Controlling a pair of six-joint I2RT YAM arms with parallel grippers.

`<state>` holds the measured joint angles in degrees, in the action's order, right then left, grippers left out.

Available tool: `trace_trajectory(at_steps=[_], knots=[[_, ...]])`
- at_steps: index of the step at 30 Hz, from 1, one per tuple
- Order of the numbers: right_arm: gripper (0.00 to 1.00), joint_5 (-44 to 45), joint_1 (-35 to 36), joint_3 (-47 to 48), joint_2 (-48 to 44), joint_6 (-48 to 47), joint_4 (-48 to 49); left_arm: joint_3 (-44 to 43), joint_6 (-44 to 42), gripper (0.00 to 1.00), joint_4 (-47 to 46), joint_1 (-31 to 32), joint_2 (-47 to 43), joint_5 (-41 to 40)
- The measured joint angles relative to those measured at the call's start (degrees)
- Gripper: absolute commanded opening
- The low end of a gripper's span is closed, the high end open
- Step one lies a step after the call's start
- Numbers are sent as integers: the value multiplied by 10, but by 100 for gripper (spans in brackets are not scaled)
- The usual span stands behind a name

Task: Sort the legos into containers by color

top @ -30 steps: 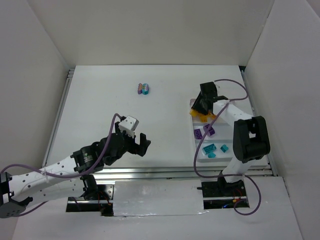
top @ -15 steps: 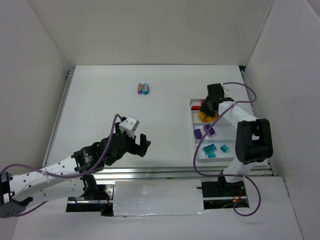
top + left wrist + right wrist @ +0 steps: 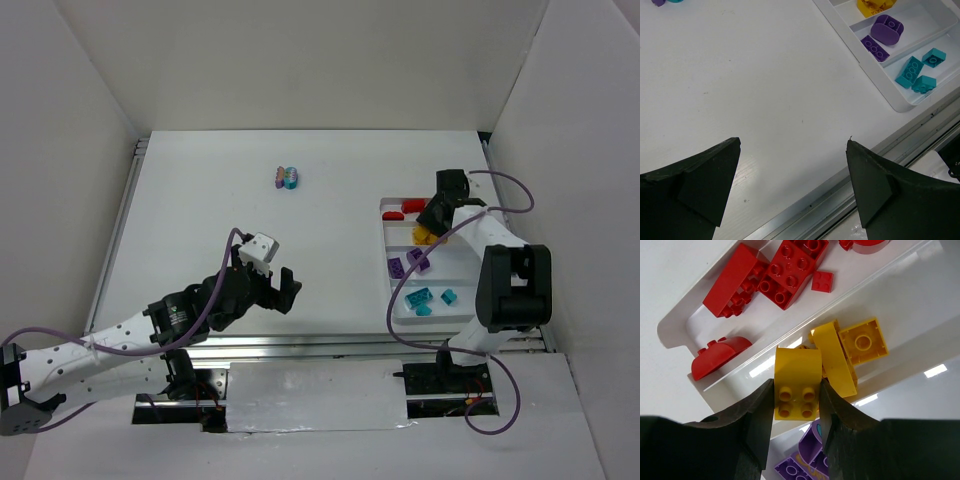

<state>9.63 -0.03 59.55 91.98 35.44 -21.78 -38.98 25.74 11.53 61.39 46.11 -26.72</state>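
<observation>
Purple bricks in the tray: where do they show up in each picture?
Top: purple bricks right of centre.
Left wrist: top right.
Right wrist: bottom edge, middle.
Shared landmark: the white tray holding them.

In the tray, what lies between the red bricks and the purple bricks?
The yellow bricks, lying between the red bricks and purple bricks; the right wrist view shows it.

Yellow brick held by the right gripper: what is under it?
The yellow compartment of the tray, loose yellow bricks beside. The floor beneath is covered by the held brick and right gripper.
</observation>
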Motion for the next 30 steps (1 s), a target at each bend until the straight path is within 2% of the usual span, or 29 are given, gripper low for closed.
trace_trajectory(at_steps=[6, 13, 15, 18, 19, 21, 23, 24, 25, 27, 30], knots=[[0, -49, -16, -3, 0, -10, 10, 0, 0, 99, 0, 0, 0, 0], [0, -83, 16, -12, -8, -24, 17, 0, 0, 100, 0, 0, 7, 1], [4, -85, 24, -12, -7, -26, 17, 1, 0, 100, -1, 0, 7, 2], [29, -86, 31, -10, -3, -28, 17, 4, 0, 100, -3, 0, 7, 1], [49, -85, 31, -8, 1, -28, 16, 5, 0, 100, -3, 0, 7, 1], [61, -83, 32, -3, 12, -28, 16, 7, 2, 100, -2, 0, 7, -5], [79, -82, 32, -2, 20, -28, 14, 6, 11, 99, 0, 0, 11, -19], [83, -82, 33, -2, 21, -26, 12, 5, 18, 100, 5, -2, 15, -29], [99, -80, 35, -2, 21, -28, 10, 0, 30, 99, 14, -6, 21, -40], [100, -78, 37, 0, 20, -27, 8, -14, 47, 100, 32, -29, 39, -49], [100, -73, 44, 5, 11, -28, 0, -41, 80, 100, 48, -106, 68, -41]])
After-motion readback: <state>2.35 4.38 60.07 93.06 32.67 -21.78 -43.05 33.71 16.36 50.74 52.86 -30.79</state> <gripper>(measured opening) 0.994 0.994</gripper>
